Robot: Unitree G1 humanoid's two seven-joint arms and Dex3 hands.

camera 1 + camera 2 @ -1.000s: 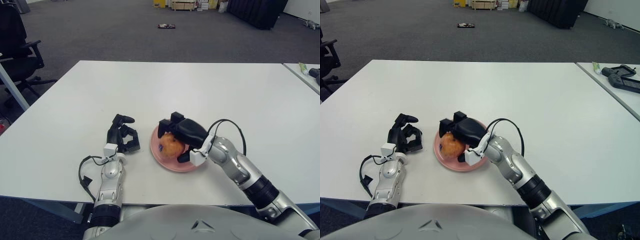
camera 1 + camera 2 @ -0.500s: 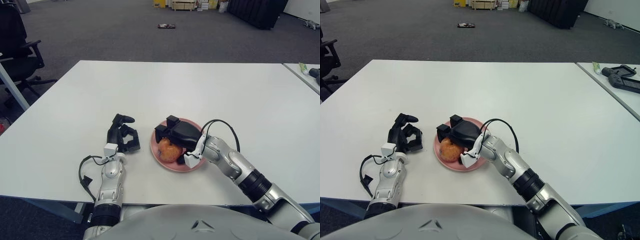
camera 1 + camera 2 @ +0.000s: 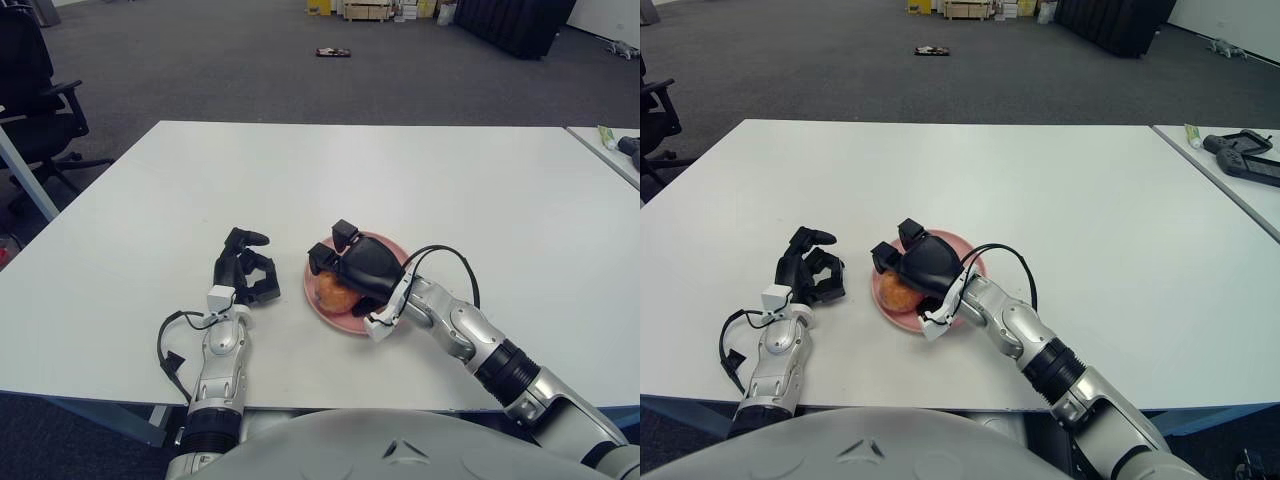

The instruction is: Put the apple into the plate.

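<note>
Centre frame, my right hand (image 3: 345, 265) grips the apple (image 3: 333, 291) over the pink plate (image 3: 385, 252). My left hand (image 3: 245, 272) sits curled and empty, just left of it.

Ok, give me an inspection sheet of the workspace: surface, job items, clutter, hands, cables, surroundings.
Surface: white table, no spills seen.
Job's things: apple sits in the pink plate, partly covered by the right hand.
Clutter: dark device and a small tube on the neighbouring table at far right.
Hands: right hand over the plate, fingers curled around the apple; left hand beside the plate on its left, fingers curled, holding nothing.
Cables: black cable looped at the right wrist; another at the left forearm.
Surroundings: grey carpet, office chair at left, a small object on the floor, boxes beyond.
</note>
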